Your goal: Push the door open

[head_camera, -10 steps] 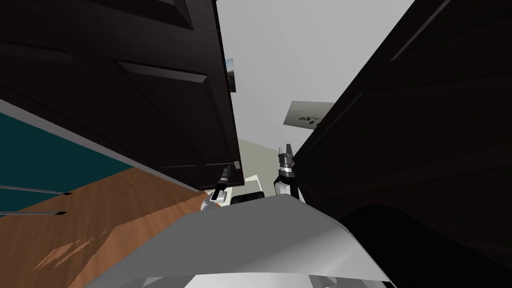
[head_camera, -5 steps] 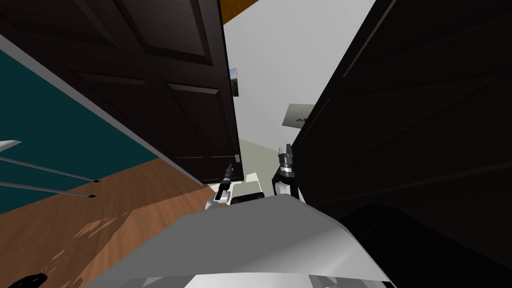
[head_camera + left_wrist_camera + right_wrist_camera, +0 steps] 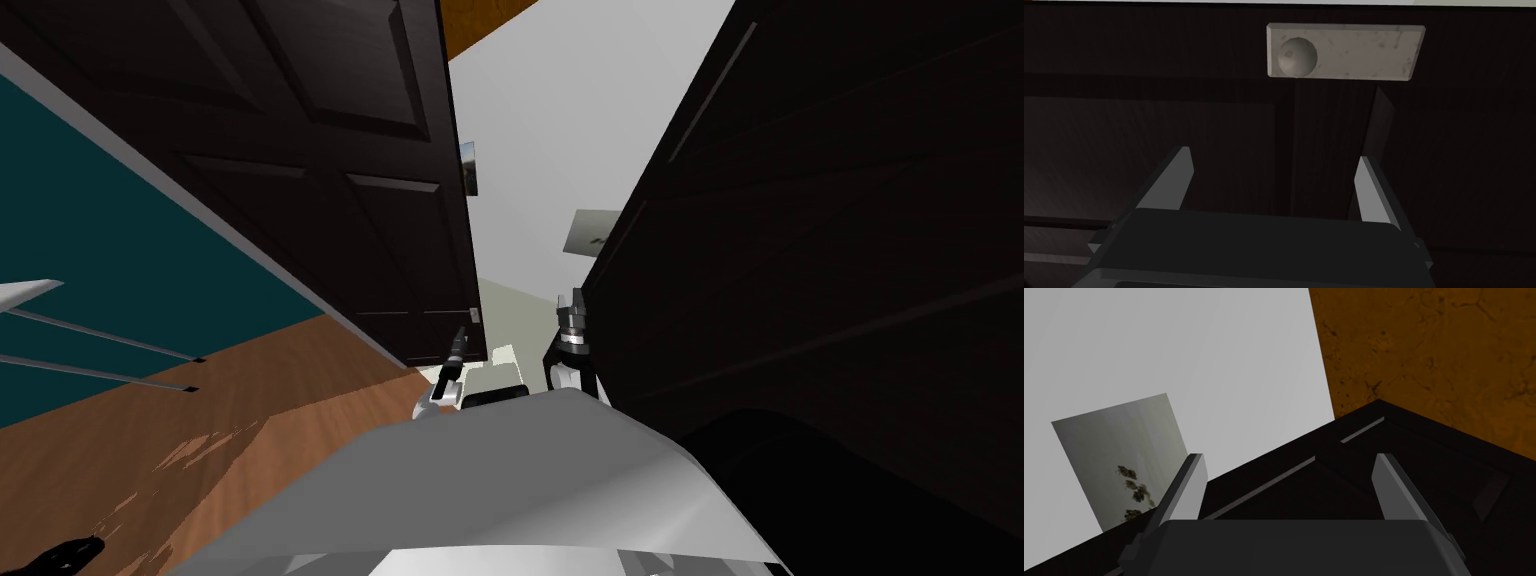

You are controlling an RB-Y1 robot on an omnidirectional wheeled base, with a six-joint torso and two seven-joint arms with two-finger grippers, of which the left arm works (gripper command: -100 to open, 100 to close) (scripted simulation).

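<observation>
The door [image 3: 330, 150] runs off the edge; a dark panel [image 3: 820, 260] perhaps half-hides a picture [image 3: 590, 232].

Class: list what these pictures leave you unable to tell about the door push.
- Head view: left gripper too small to show contact with the dark panelled door.
- Head view: grey wall picture half hidden behind the other dark door.
- Head view: black shape cut off by the bottom edge.

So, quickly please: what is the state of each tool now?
Left tool: open, empty, facing the dark panelled door.
Right tool: open, empty.
</observation>
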